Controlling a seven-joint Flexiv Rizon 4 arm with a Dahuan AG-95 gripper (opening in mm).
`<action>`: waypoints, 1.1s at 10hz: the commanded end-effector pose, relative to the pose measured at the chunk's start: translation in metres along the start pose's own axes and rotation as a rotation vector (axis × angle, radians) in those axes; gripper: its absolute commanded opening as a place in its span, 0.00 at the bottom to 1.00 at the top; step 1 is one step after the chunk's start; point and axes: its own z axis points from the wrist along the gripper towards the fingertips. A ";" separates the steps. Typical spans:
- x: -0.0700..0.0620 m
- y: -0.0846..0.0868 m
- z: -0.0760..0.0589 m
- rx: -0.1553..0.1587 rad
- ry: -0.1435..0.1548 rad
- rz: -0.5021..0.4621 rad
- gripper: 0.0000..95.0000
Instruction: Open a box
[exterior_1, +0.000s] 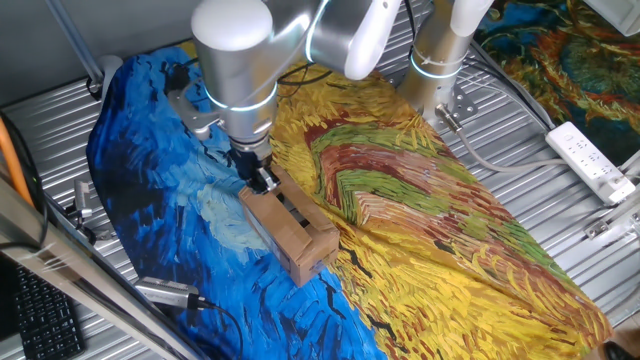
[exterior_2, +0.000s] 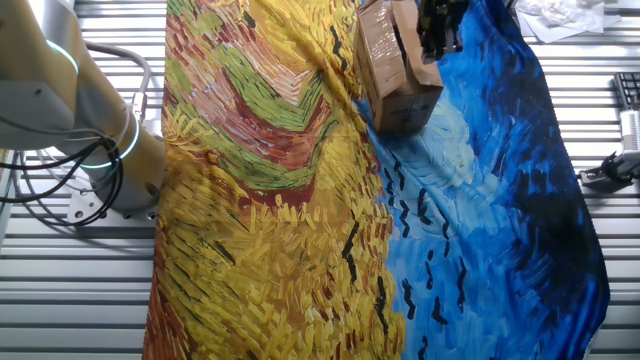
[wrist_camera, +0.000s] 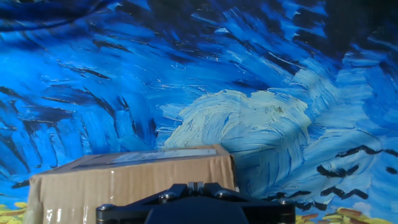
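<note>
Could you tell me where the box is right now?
The box lies mid-table on the blue part of the painted cloth, directly under the gripper.

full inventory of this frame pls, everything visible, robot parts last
box: 1, brown cardboard, on the blue part of the cloth, dark slot along its top, right under the gripper
cloth: 2, one dark and painted, past the table edge; the other with a painted pattern, blue on one half, yellow with green and red on the other, spread over the table
table: 1, ribbed grey metal, bare at the edges around the cloth
power strip: 1, white, on the table edge beside the yellow side
keyboard: 1, black, at the table corner near the blue side
crumpled paper: 1, white, past the blue edge in the other fixed view
arm: 1, silver and white, reaching over the cloth
gripper: 1, black, its fingers down at the box top; opening unclear
</note>
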 end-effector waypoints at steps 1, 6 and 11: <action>-0.001 0.000 0.000 -0.020 0.001 -0.097 0.00; -0.005 0.011 0.002 -0.007 0.012 -0.027 0.00; -0.007 0.030 -0.002 -0.009 0.015 0.043 0.00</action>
